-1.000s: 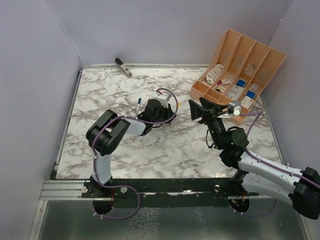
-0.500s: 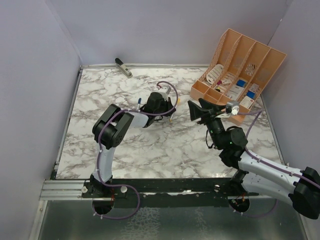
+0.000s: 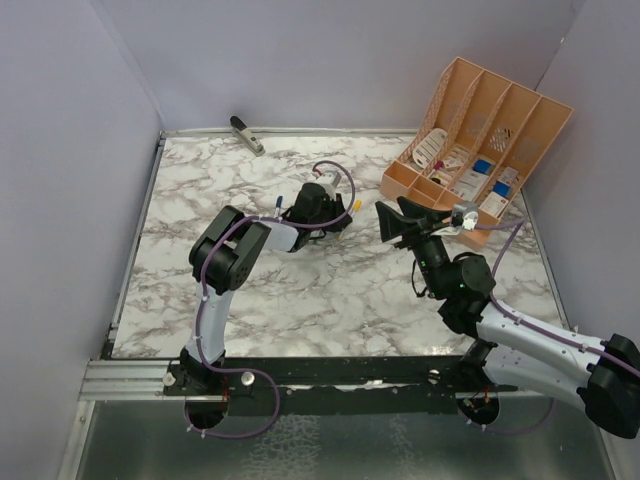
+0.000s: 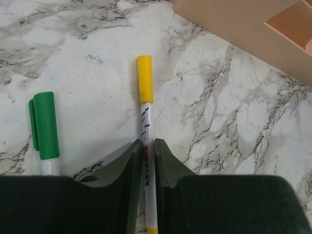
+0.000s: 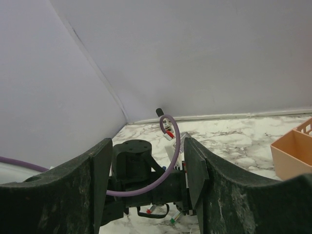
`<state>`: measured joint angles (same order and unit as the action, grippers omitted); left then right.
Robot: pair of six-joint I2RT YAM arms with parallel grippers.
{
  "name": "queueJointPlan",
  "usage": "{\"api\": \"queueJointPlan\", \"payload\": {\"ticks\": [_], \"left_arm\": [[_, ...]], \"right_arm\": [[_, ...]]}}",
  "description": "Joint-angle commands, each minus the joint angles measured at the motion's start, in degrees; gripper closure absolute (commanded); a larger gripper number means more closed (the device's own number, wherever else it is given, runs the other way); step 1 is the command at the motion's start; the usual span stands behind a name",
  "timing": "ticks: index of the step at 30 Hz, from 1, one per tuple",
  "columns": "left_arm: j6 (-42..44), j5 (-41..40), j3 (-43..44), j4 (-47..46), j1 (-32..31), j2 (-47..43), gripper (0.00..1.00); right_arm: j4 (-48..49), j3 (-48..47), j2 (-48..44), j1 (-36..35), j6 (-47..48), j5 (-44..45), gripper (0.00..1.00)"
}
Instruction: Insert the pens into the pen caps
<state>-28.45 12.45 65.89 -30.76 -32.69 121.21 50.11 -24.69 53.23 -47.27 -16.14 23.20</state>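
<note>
My left gripper [image 4: 146, 144] is shut on a silvery-white pen [image 4: 146, 122] that wears a yellow cap [image 4: 144, 79] at its far end. It holds the pen low over the marble. A second pen with a green cap [image 4: 45, 126] lies on the marble to its left. In the top view the left gripper [image 3: 338, 216] is at mid-table, with the yellow cap [image 3: 357, 208] pointing at the organizer. A pen with a blue tip [image 3: 277, 207] lies by the left wrist. My right gripper [image 3: 396, 222] is open and empty, raised to the right of the left gripper. It also shows in the right wrist view [image 5: 148, 161].
An orange organizer [image 3: 480, 125] [image 4: 234, 24] with blue and white items stands at the back right, its wall close ahead of the left gripper. A dark-and-white clip-like object [image 3: 246, 135] lies at the back wall. Pen ends with red [image 5: 148, 210] and green [image 5: 173, 220] tips show under the left arm.
My left gripper has moved slightly farther back, towards the organizer, with the yellow-capped pen in it. The right arm has not moved.
</note>
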Motion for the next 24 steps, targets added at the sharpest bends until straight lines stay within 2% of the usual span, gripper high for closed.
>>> {"api": "queueJointPlan", "payload": {"ticks": [1,6,14,20,24], "left_arm": [[-0.6,0.8,0.0,1.5,0.0,0.7,0.77],[0.1,-0.7,-0.5,1.5,0.0,-2.0,0.65],[2.5,-3.1,-2.4,1.5,0.2,-8.1,0.57],[4.9,-5.5,-6.3,1.5,0.3,-15.3,0.55],[5.6,-7.4,-10.7,1.5,2.1,-20.9,0.44]], "right_arm": [[0.5,0.4,-0.8,-0.3,0.8,0.6,0.40],[0.5,0.3,-0.9,-0.3,1.4,0.7,0.40],[0.7,0.2,-0.8,-0.3,2.8,3.4,0.39],[-1.8,-1.8,1.7,0.0,6.2,16.4,0.29],[-2.5,-1.5,4.4,3.8,6.9,17.1,0.26]]}}
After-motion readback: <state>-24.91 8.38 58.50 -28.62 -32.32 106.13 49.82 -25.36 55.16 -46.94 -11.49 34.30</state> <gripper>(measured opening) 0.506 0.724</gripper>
